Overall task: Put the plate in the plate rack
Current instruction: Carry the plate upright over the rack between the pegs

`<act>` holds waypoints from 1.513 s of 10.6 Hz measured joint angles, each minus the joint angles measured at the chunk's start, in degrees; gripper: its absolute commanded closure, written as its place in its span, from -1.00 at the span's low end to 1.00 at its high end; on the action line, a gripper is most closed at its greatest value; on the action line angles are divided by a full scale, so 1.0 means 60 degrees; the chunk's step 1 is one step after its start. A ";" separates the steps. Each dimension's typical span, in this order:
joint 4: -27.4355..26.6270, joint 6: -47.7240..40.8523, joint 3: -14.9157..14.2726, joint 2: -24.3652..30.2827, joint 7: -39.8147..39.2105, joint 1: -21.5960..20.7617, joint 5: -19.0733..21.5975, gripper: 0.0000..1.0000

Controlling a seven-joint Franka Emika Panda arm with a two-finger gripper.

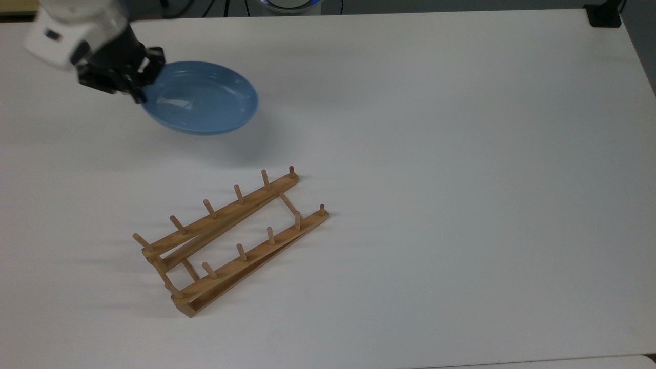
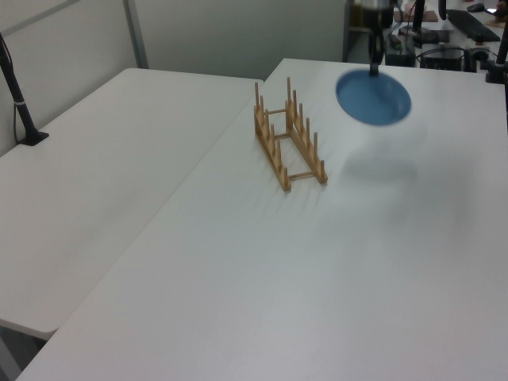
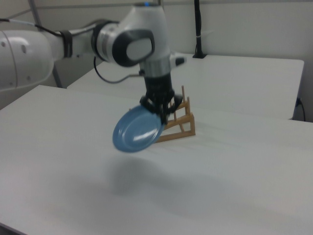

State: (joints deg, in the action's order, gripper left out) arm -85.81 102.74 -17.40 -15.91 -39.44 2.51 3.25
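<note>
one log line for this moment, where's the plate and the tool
tool: shut on plate rim | plate: lifted, tilted, off table | plate rack: unloaded | phase: carrying

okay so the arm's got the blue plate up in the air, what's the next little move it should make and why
Probably carry the plate sideways until it hangs above the plate rack, turning it further on edge on the way. The gripper pinches it by the rim, and it hangs tilted, clear of the table, its shadow below. The rack stands apart, towards the top view's bottom, with every slot between its pegs free.
</note>
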 measured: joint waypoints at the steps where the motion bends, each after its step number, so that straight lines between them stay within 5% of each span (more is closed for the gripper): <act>1: 0.0333 0.0406 -0.0046 0.0123 0.0000 -0.0001 0.0000 1.00; 3: 0.0626 0.1965 -0.0046 0.0253 0.0742 -0.0061 -0.0289 1.00; 6: 0.0647 0.4171 0.0019 0.0168 0.4285 -0.0627 -0.2924 1.00; 10: 0.0910 0.5101 -0.0081 -0.0508 0.8387 -0.1798 -0.6271 1.00; 13: 0.1463 0.5101 -0.0787 -0.1492 0.9938 -0.2661 -0.7495 1.00; 16: 0.1694 0.5101 -0.0960 -0.1907 1.0289 -0.2840 -0.8223 1.00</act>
State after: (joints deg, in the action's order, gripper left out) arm -75.65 133.35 -23.16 -27.34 22.30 -14.53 -46.09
